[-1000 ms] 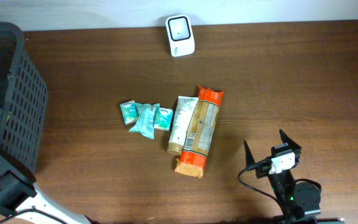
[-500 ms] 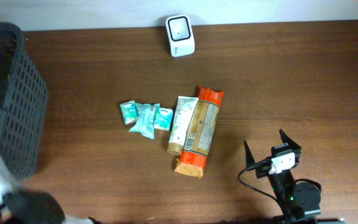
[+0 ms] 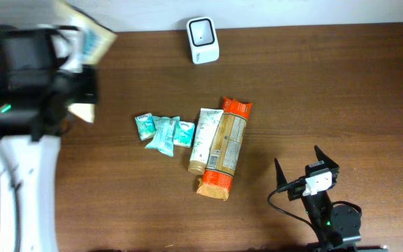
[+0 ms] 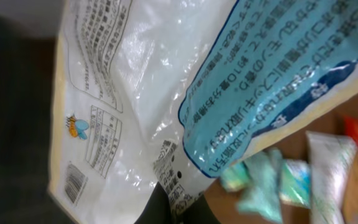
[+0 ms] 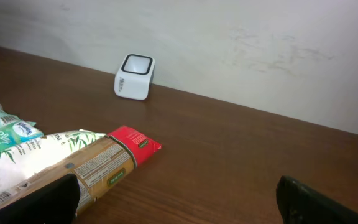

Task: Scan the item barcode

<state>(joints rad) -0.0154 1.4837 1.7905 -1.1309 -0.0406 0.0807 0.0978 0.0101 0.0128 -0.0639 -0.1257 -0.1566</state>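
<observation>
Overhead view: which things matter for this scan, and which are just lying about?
In the job: left gripper, shut on the white-and-blue bag; the bag's barcode; white scanner.
Lying about: three teal packets; white tube; orange-ended packet; right gripper, open and empty.

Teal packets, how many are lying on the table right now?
3, in a row at mid-table: the left packet, the middle packet overlapping it, and the right packet against the white tube. Any lying underneath would be hidden.
</observation>
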